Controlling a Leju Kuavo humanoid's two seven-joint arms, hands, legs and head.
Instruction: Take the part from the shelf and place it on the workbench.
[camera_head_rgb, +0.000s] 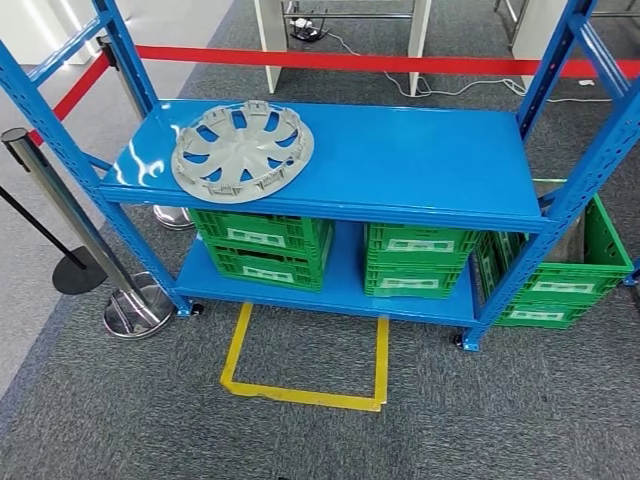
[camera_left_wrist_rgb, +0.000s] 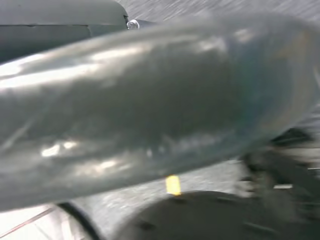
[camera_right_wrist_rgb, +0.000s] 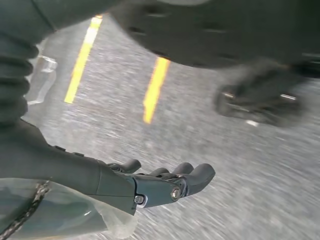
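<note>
On the top shelf board (camera_head_rgb: 423, 160) of the blue rack, near its left end, the part lies flat: a grey wheel cover (camera_head_rgb: 242, 148), spoked, with slots between the spokes and clips around its rim. Its edge sits close to the board's front edge, and the remainder of the board to the right is bare.

We judge the wheel cover to be light, thin moulded plastic: stiff enough to lift by one side, yet likely to flex and to crack at the clips if squeezed hard. The face looks smooth and may slip. We recommend taking hold at the rim nearest the front edge, or hooking fingers through a slot between spokes, using both hands on opposite sides.

The right hand (camera_right_wrist_rgb: 158, 182) hangs over the grey carpet, holding nothing, its fingers nearly straight and lying close side by side. In the left wrist view the picture is blurred; we cannot tell the state of the left hand's fingers.

Green crates (camera_head_rgb: 264, 245) stand on the lower board. A yellow tape outline (camera_head_rgb: 302, 392) marks the carpet before the rack; a red barrier tape (camera_head_rgb: 340, 61) runs behind it.
</note>
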